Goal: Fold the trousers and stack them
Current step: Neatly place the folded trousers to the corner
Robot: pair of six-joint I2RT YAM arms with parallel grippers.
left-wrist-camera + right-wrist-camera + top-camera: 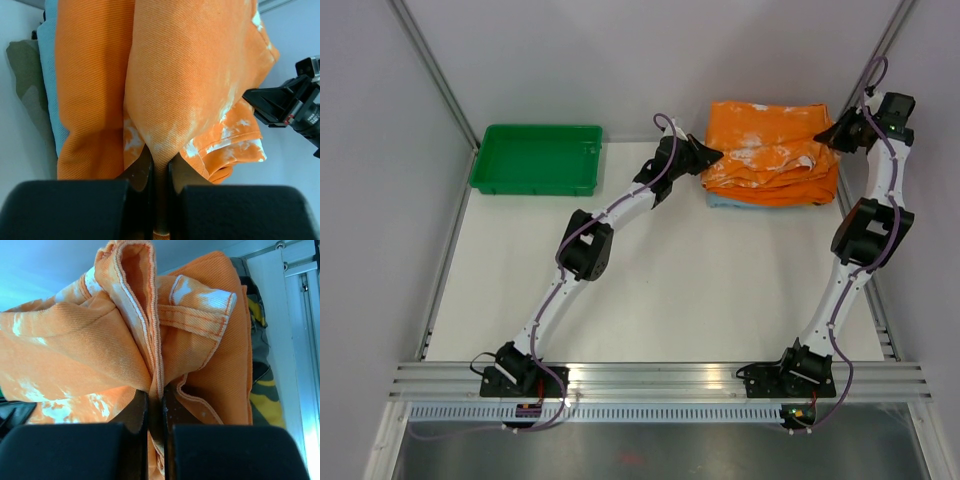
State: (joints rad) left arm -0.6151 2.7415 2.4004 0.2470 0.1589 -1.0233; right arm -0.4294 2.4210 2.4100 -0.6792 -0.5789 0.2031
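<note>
1. The trousers lie folded at the far right of the desk. They are on top of a pile.
2. Right under them is a plain orange cloth. Under that, a light blue cloth peeks out at the near left of the pile.
3. The left arm reaches to the left edge of the trousers. The left jaws are clamped on a fold there, and the cloth is pinched tight between them.
4. The right arm reaches to the right edge of the trousers. The right jaws are clamped on a stitched edge that sticks up in a bunch.
5. A green tray sits at the far left of the desk, well apart from the pile.
6. A green and yellow cloth shows just beside the trousers in the right wrist view.
</note>
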